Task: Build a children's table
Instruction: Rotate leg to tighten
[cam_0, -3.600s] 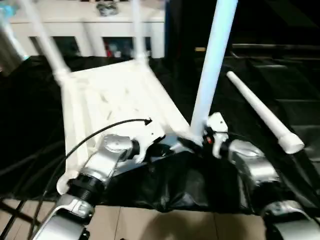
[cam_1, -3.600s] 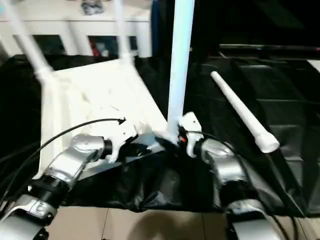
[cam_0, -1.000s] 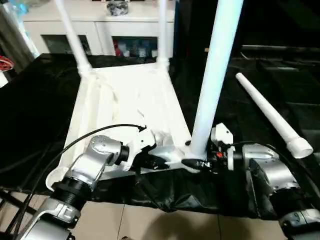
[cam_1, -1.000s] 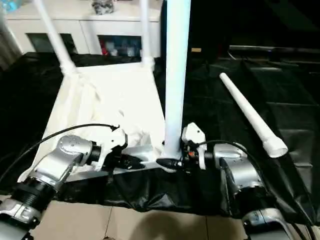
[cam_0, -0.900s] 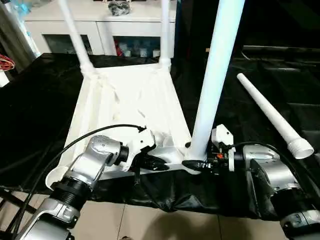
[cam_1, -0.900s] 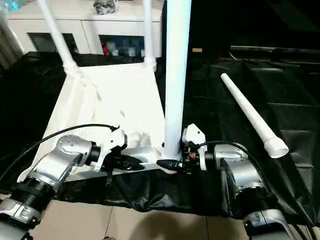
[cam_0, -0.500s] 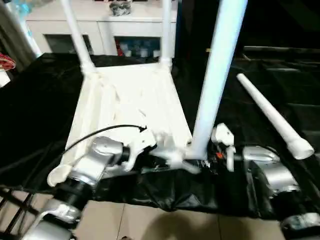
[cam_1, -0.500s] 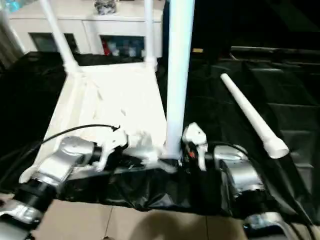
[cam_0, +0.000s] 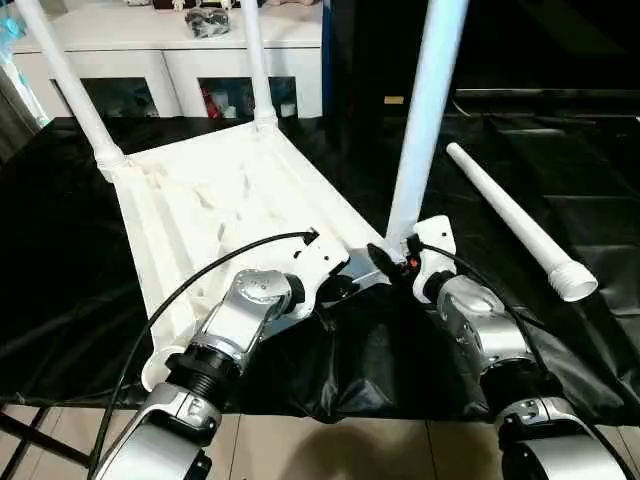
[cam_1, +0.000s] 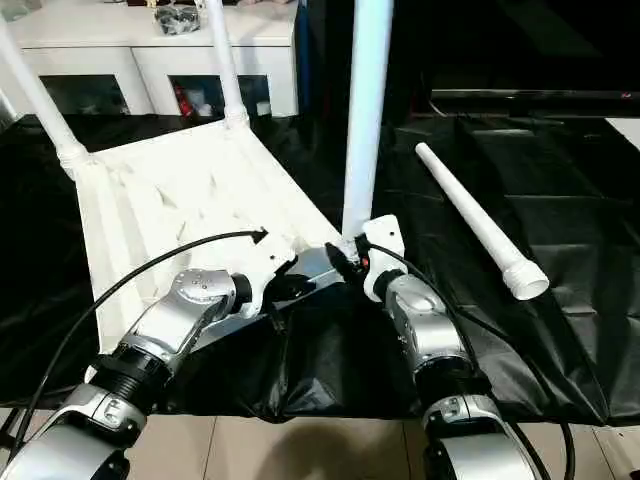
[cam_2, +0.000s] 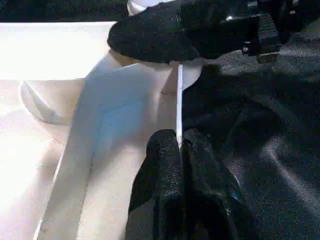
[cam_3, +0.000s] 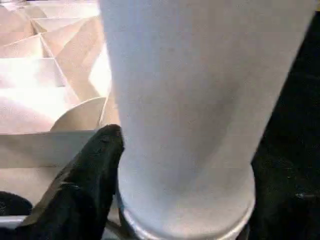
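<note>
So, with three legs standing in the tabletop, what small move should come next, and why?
Probably let the right gripper grip the upright leg again and screw it in further. The near left socket looks empty, and the left gripper pinches the tabletop rim.

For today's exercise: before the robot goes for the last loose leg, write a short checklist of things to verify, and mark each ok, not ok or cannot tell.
1. Left gripper pinches the tabletop's near rim: ok.
2. Right gripper straddles the base of the near upright leg, one finger on each side: ok.
3. That leg fully seated in its socket: cannot tell.
4. Two far legs stand in their corner sockets: ok.
5. Fourth leg fitted: not ok, it lies loose on the black cloth.
6. Near left corner socket free for it: ok.
</note>
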